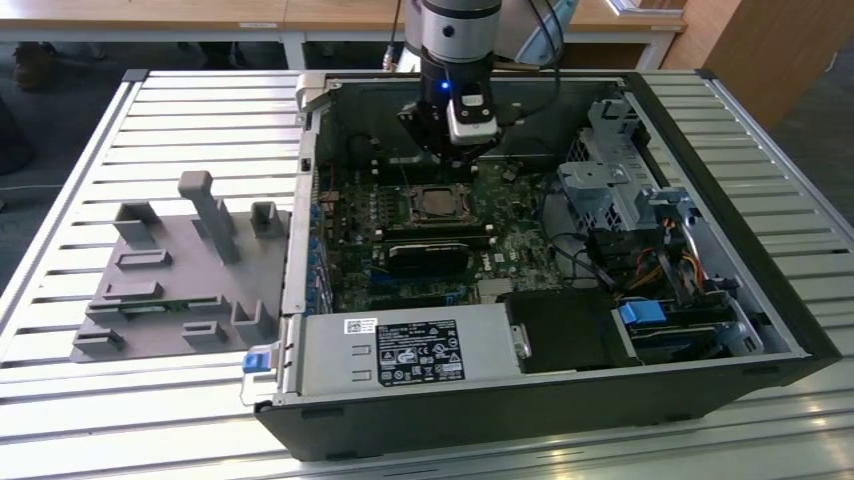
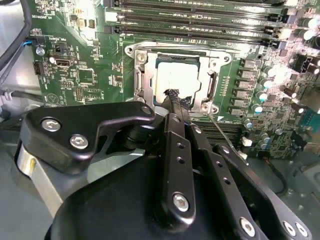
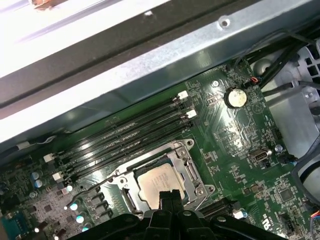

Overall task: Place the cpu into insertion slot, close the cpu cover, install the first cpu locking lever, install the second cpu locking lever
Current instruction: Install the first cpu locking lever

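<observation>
My fingers [image 2: 176,107] are pressed together with nothing between them, so my gripper [image 2: 173,95] comes to one narrow black point. Right in front of that point lies the cpu [image 2: 177,77], flat in the insertion slot [image 2: 152,75] with its pale metal top facing up. My tips sit at its nearest edge, and I cannot tell whether they touch it. The cpu cover [image 2: 141,75] lies down around the chip as a silvery frame, its nearest side under my tips. Just beside my fingers a thin silvery rod [image 2: 227,135] runs from the frame's corner back along them. Beyond the chip, further from my tips, are the long black memory slots [image 2: 200,22] on the green circuit board [image 2: 80,75].
</observation>
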Tool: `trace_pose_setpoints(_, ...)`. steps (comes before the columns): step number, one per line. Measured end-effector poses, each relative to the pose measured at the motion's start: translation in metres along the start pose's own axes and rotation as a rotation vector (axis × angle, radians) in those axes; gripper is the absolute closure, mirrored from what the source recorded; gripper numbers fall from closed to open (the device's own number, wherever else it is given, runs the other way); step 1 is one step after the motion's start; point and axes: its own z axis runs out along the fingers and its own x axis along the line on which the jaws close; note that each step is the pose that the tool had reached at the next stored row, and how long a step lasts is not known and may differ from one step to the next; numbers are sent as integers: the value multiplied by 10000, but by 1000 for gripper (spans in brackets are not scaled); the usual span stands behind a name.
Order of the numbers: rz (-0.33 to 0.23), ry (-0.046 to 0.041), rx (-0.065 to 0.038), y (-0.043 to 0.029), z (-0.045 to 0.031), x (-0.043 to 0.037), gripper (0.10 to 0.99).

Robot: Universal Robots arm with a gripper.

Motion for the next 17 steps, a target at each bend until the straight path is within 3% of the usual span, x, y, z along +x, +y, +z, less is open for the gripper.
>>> trace_pose_setpoints(17,-840,1,-26,1,-5,0,969)
